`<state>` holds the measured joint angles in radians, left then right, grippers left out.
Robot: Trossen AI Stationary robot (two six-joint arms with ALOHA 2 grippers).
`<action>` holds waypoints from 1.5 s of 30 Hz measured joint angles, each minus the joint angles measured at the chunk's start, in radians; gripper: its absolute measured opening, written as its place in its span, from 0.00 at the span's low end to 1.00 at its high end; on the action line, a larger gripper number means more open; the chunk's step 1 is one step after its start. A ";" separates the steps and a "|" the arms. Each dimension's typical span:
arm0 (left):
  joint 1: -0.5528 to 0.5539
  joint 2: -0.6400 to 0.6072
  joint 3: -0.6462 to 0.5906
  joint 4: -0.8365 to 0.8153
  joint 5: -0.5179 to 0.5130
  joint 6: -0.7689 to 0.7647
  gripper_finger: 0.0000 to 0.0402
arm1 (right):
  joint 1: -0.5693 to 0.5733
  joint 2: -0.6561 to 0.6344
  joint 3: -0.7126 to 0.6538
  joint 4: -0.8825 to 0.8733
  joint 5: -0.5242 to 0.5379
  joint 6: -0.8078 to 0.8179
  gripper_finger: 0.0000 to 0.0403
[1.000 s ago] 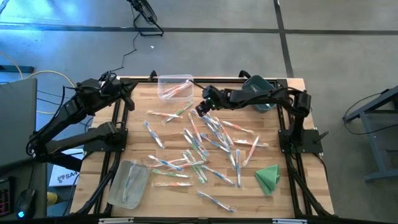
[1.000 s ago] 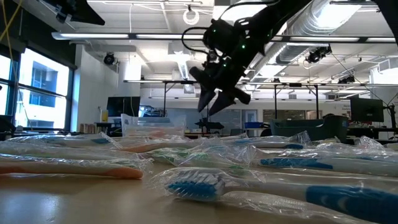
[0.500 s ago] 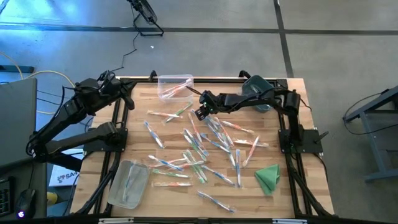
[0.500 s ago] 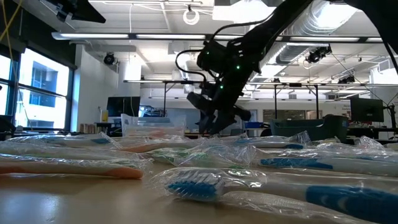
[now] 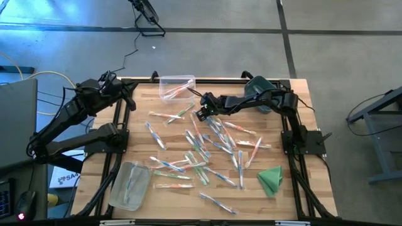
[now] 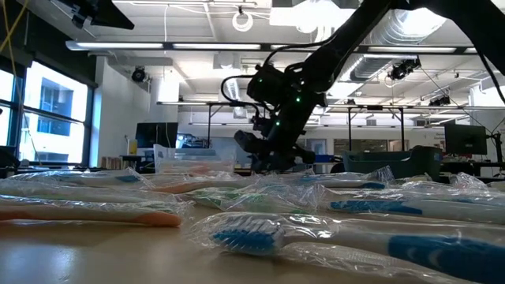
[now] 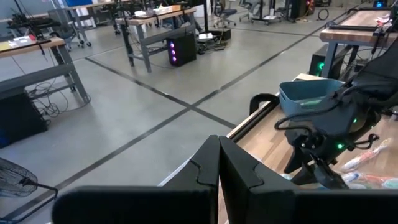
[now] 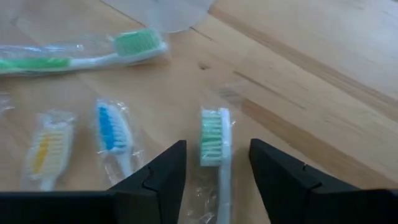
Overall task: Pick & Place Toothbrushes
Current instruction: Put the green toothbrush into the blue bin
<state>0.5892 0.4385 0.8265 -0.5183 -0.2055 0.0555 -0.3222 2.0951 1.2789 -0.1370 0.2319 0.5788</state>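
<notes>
So the right jaws (image 8: 216, 163) are down low over the desk (image 5: 282, 157), spread open, with a green-bristled toothbrush (image 8: 215, 138) lying flat in its wrapper right in the gap between them. Not pinched, the tips sit either side of its neck. Just beside it lie a blue-bristled brush (image 8: 113, 132) and a yellow one (image 8: 45, 148), and another green one (image 8: 87, 55) lies farther out ahead of the jaws. The left jaws (image 7: 217, 163) are shut tight, parked up off the desk's far left corner, nothing in them.
</notes>
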 joint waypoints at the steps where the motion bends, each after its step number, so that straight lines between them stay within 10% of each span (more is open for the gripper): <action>1: 0.000 0.000 0.000 0.000 -0.001 0.000 0.00 | 0.000 0.000 0.000 -0.002 -0.002 0.001 0.41; 14: 0.000 0.000 0.000 -0.001 -0.015 0.000 0.00 | 0.000 0.002 -0.001 0.005 0.011 -0.007 0.04; 45: 0.000 0.000 0.000 -0.004 -0.017 0.000 0.00 | -0.027 -0.488 -0.002 -0.046 0.252 -0.294 0.02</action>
<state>0.5892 0.4385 0.8265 -0.5220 -0.2230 0.0558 -0.3496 1.6073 1.2770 -0.1827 0.4840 0.2844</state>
